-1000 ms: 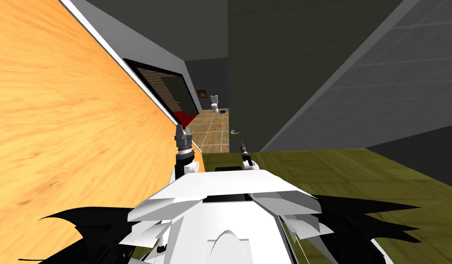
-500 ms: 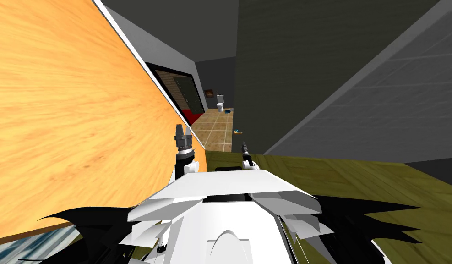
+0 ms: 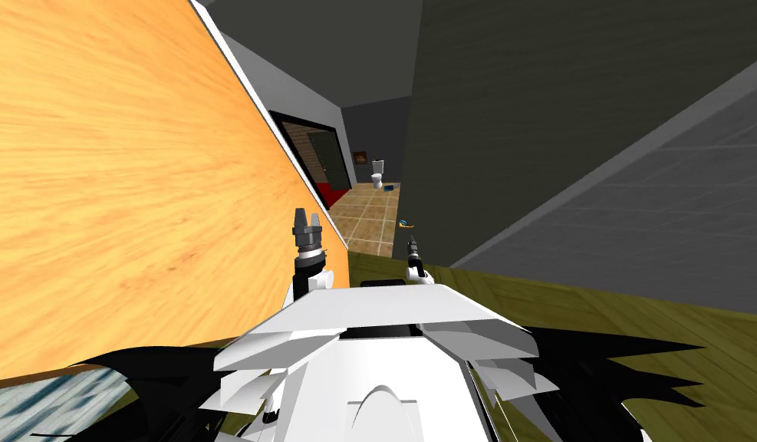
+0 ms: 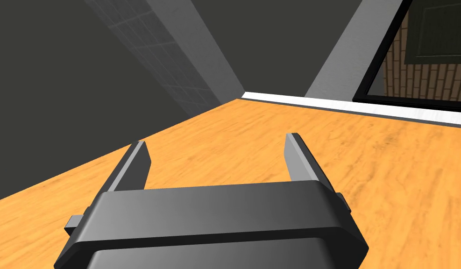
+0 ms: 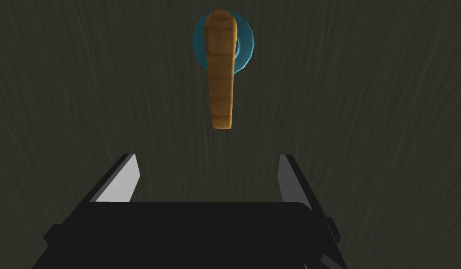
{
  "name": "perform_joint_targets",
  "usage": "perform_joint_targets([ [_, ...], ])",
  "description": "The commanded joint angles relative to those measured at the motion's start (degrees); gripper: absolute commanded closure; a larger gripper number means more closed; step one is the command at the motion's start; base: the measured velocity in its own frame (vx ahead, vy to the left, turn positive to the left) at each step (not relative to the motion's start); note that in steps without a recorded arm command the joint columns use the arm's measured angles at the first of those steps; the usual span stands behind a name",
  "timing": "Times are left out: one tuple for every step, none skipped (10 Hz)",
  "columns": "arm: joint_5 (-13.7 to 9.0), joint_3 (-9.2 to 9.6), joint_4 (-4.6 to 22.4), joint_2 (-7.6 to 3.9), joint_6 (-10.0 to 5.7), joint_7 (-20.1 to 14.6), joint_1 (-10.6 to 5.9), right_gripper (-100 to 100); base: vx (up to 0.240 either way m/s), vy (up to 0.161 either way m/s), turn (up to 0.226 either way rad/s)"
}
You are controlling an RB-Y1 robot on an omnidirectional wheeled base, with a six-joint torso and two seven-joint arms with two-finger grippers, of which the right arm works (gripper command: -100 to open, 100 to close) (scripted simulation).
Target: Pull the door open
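Lever handle just beyond right hand

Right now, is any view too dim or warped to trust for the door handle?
Head view: rolled and wide, walls splay, the brown lever handle on its blue round plate is a speck. Right wrist view: dim dark grey door, yet the handle contrasts well beyond the open right gripper.

right hand: fingers spread, clear gap straight ahead up to the brown wooden lever handle on its blue round plate | dark grey flat door face blocks everything beyond | left hand: fingers spread, orange wood-grain panel runs close along its outer side; free room ahead
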Motion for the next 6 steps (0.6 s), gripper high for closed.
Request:
perform_joint_targets([
  [-0.31, -0.69, -0.27, -0.45, -0.33, 0.02, -0.15, -100, 0.19, 0.053, 0.014],
  [-0.42, -1.0, -0.42, -0.54, -0.53, 0.14, -0.17, -100, 0.198, 0.035, 0.002],
  [-0.53, -1.3, -0.56, -0.6, -0.72, 0.25, -0.19, -100, 0.224, 0.01, 0.005],
  [-0.6, -1.52, -0.66, -0.56, -0.86, 0.33, -0.21, -100, 0.245, 0.001, -0.003],
  [-0.67, -1.74, -0.77, -0.52, -1.01, 0.41, -0.22, -100, 0.211, 0.001, -0.019],
  [-0.73, -1.94, -0.87, -0.41, -1.15, 0.49, -0.23, -100, 0.205, 0.021, -0.023],
])
